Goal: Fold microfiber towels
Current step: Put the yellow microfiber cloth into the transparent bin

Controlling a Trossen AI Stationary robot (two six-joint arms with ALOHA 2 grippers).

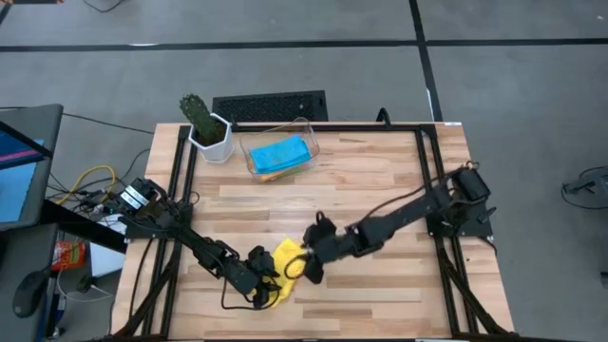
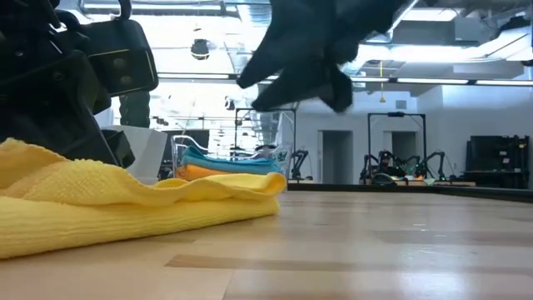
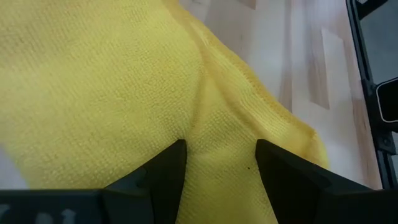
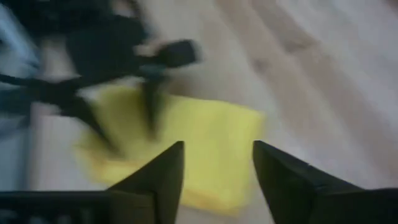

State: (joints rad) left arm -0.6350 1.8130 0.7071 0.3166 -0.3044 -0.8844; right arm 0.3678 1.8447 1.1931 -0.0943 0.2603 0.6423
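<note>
Left gripper (image 1: 269, 282) is low at the near edge of the bench (image 1: 380, 180), on the yellow microfiber towel (image 1: 288, 269); in the left wrist view its two dark fingers (image 3: 163, 171) stand apart and press down into the yellow cloth, a raised ridge of fabric running between them. Whether that ridge is actually pinched cannot be told from here. Right gripper (image 1: 306, 269) sits just beside it, over the towel's right part; the right wrist view shows its fingers (image 4: 163, 168) spread with nothing between them, clear of the cloth, looking down on the yellow towel lying below. Yellow towel is a folded, somewhat bunched rectangle lying flat on the wood, near-centre front of the bench; in the low view it shows as stacked layers with a rounded folded edge toward the middle. Left arm reaches in from the left side, right arm from the right side, the two grippers close together over the same cloth. At the back of the bench, a clear plastic bin (image 1: 306, 133) holds a folded light blue towel (image 1: 280, 152) on top of an orange towel (image 1: 269, 174), only an edge of the orange showing. A potted cactus (image 1: 201, 122) in a white pot stands just left of the bin.
</note>
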